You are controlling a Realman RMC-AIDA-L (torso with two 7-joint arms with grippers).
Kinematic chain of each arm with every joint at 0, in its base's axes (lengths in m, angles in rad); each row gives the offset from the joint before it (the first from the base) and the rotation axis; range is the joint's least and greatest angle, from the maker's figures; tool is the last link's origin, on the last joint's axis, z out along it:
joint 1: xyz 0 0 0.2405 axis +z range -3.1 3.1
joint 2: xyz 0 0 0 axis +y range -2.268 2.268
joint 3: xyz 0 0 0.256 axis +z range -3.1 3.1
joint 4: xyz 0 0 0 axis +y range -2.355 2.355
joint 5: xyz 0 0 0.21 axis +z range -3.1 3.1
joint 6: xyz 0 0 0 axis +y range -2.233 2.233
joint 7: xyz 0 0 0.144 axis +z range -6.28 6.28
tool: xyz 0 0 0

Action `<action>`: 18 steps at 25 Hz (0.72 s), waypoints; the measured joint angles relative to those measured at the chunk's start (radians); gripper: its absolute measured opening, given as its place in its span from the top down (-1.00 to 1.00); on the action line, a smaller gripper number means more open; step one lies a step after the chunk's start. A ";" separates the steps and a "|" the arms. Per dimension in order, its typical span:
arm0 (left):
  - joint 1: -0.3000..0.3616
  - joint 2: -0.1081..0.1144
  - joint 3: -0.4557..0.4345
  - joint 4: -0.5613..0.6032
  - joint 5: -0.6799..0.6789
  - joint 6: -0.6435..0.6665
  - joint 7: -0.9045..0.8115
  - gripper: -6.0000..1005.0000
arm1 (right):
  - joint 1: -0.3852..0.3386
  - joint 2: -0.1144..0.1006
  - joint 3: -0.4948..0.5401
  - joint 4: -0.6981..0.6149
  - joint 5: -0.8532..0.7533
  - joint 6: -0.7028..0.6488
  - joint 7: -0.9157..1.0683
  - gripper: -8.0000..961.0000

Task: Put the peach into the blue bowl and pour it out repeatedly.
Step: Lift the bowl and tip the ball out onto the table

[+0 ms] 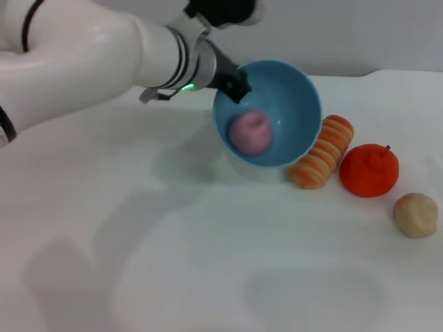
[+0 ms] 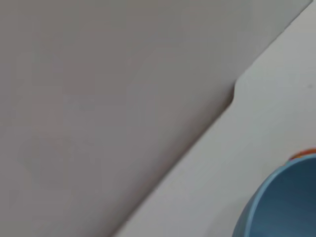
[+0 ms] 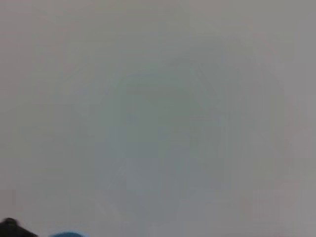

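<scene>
In the head view the light blue bowl [image 1: 291,104] is tilted with its mouth facing the camera, lifted at the back middle of the table. The pink peach [image 1: 250,131] lies inside it against the lower wall. My left gripper [image 1: 235,84] is shut on the bowl's upper left rim and holds it tilted. The left wrist view shows only a part of the bowl's blue rim [image 2: 276,207]. My right gripper is out of the head view. The right wrist view shows a blank pale surface with a sliver of blue at its edge.
An orange striped oblong toy [image 1: 322,152] lies against the bowl's right side. A larger orange-red round fruit [image 1: 369,170] and a beige lumpy ball [image 1: 416,214] lie further right. The white table [image 1: 173,263] has bare room at the front and left.
</scene>
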 joint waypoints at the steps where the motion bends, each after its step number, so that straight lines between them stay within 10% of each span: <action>1: -0.002 -0.001 0.020 0.010 0.024 -0.018 -0.001 0.99 | -0.006 -0.001 0.020 0.030 0.008 -0.001 -0.023 0.02; 18: 0.126 -0.002 0.243 0.112 0.178 -0.446 0.352 0.99 | -0.045 0.000 0.082 0.134 0.016 -0.005 -0.069 0.04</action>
